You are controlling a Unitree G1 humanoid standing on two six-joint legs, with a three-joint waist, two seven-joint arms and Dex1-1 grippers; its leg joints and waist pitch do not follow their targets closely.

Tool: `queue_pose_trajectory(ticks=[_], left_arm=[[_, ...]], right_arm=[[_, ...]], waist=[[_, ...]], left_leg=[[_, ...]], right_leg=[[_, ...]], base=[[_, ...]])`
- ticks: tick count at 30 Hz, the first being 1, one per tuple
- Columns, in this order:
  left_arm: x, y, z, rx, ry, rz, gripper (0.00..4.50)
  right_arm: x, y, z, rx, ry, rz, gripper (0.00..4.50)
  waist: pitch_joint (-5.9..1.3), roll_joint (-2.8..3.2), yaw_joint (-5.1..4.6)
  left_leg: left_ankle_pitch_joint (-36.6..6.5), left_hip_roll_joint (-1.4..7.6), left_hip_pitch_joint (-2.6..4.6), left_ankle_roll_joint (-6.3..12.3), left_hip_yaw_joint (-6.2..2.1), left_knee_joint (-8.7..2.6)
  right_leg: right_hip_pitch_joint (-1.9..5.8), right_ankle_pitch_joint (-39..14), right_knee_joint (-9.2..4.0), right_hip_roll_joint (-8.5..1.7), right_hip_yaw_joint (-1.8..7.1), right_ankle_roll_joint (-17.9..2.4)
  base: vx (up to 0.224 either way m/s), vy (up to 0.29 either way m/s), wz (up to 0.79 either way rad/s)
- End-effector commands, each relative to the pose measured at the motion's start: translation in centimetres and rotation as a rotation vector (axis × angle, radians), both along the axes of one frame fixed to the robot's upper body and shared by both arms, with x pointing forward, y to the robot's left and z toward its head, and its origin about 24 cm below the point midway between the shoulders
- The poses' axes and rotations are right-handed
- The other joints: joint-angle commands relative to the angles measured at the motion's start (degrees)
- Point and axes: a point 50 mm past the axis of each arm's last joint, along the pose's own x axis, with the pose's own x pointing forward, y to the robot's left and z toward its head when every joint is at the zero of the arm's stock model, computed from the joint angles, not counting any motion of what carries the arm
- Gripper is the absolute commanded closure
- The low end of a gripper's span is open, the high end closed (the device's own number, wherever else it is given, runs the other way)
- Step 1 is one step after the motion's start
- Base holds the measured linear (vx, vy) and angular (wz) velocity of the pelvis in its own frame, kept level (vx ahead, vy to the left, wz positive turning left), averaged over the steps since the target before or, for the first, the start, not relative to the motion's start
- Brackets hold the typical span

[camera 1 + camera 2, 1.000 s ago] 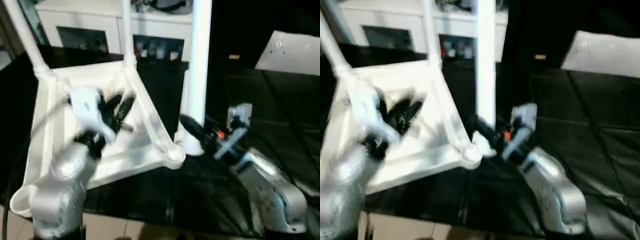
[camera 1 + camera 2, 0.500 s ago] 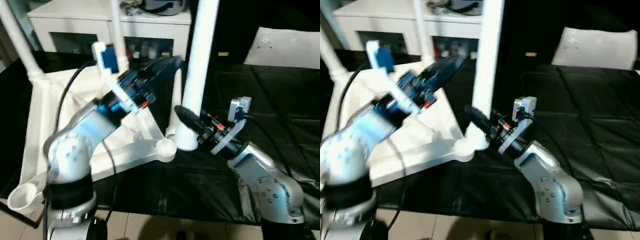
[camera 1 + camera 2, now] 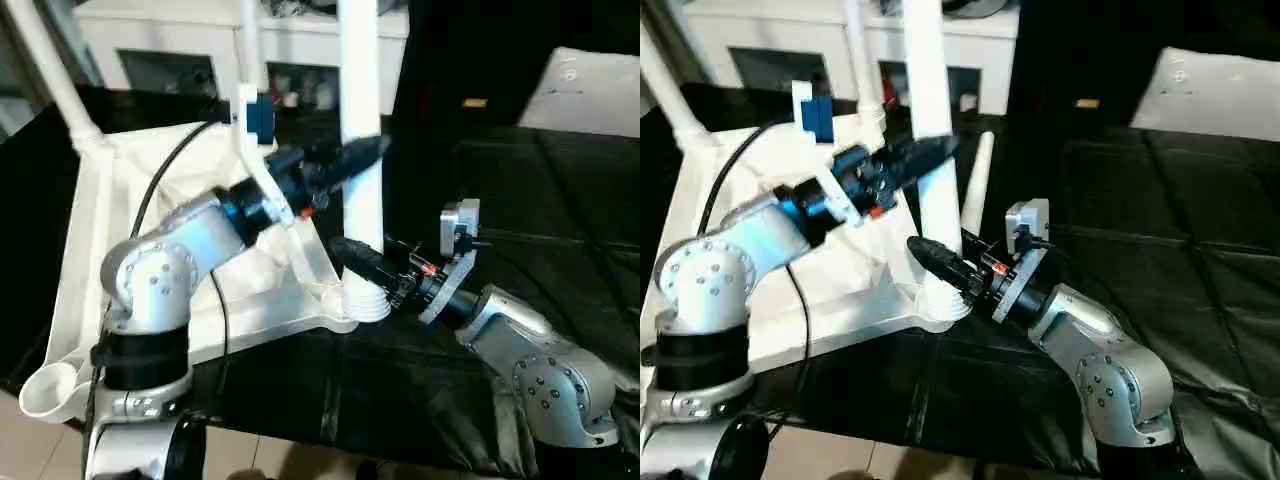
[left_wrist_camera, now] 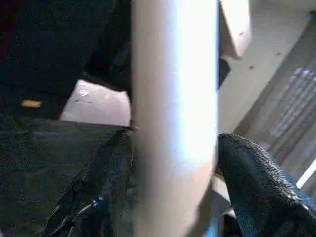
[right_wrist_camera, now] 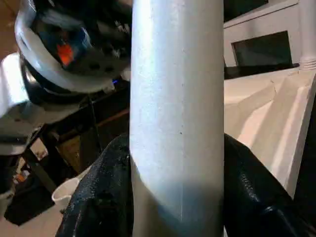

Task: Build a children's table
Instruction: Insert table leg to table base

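The white table top [image 3: 100, 250] lies ribbed side up on a black mat. Two white legs [image 3: 50, 70] stand screwed into its far corners. A third leg [image 3: 360, 90] stands upright with its threaded end [image 3: 366, 305] at the near right corner socket. My right gripper [image 3: 354, 256] is shut on this leg just above the thread, its fingers [image 5: 103, 187] pressed on both sides. My left gripper [image 3: 362, 156] is shut on the same leg higher up, with fingers [image 4: 256, 182] either side. Behind it, a fourth leg [image 3: 976, 185] lies loose.
A white cabinet with glass-fronted compartments [image 3: 180, 40] stands behind the table top. The black mat [image 3: 520, 200] stretches to the right, with a white sheet [image 3: 590, 90] at its far right. The near left corner socket [image 3: 45, 390] overhangs the mat's front edge.
My left arm swung up from over the table top and closed on the upright leg. The leg's threaded end stayed close to the near right socket. The camera shifted.
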Motion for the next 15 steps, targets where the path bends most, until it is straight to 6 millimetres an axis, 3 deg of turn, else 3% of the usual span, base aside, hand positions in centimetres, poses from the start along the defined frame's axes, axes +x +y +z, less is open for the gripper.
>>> queue_pose_trajectory(ticks=[1,7,15], left_arm=[[-0.6,-0.3,1.1,-0.015,-0.057,-0.041,1.55],[-2.0,-3.2,0.9,0.054,-0.099,-0.149,1.55],[-2.7,-5.1,0.5,0.104,-0.119,-0.201,1.55]], right_arm=[[0.0,0.1,0.5,-0.013,-0.033,-0.009,2.62],[0.8,0.6,-0.8,-0.147,-0.031,-0.067,2.62],[1.9,1.7,-1.0,-0.216,-0.054,-0.095,2.62]], waist=[[-3.96,0.09,0.26],[-3.64,0.19,0.07],[-3.69,0.14,-0.19]], left_leg=[[6.89,4.67,-0.98,6.39,-1.15,-4.20],[2.13,4.73,-0.74,3.61,-0.98,-4.61],[1.03,4.66,-1.05,2.95,-0.80,-4.72]], right_leg=[[4.74,-15.05,-3.03,-5.21,2.90,-11.63],[4.40,-21.38,-3.81,-5.02,2.95,-8.93],[4.55,-22.55,-4.10,-4.95,2.71,-7.28]], base=[[0.000,0.000,0.00],[0.000,0.000,0.00],[0.000,0.000,0.00]])
